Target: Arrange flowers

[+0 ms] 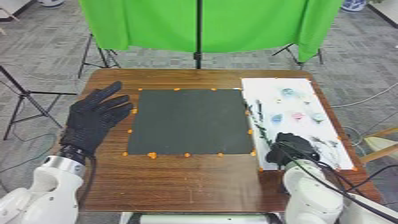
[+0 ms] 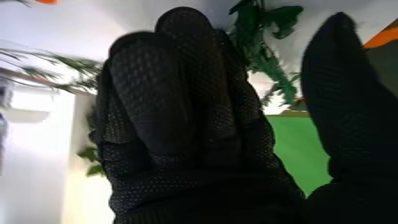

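My right hand (image 1: pixel 291 149) is over the near part of a white board (image 1: pixel 271 85) at the right of the head view. In the right wrist view, the fingers of this hand (image 2: pixel 164 115) are curled and the thumb stands apart, with a green leafy stem (image 2: pixel 258 50) beyond the gap. Thin green sprigs (image 2: pixel 53 64) show past the other side of the hand. Blue flowers (image 1: pixel 276 118), a pink flower (image 1: pixel 298 116) and dark green stems (image 1: pixel 258 114) lie on the board. My left hand (image 1: pixel 93 114) is open at the table's left side, holding nothing.
A dark grey square mat (image 1: pixel 191 122) with orange markers around its edges covers the middle of the brown table (image 1: pixel 195 180). Behind the table hangs a green cloth (image 1: pixel 147 25) on a black stand. Black cables run along my right arm.
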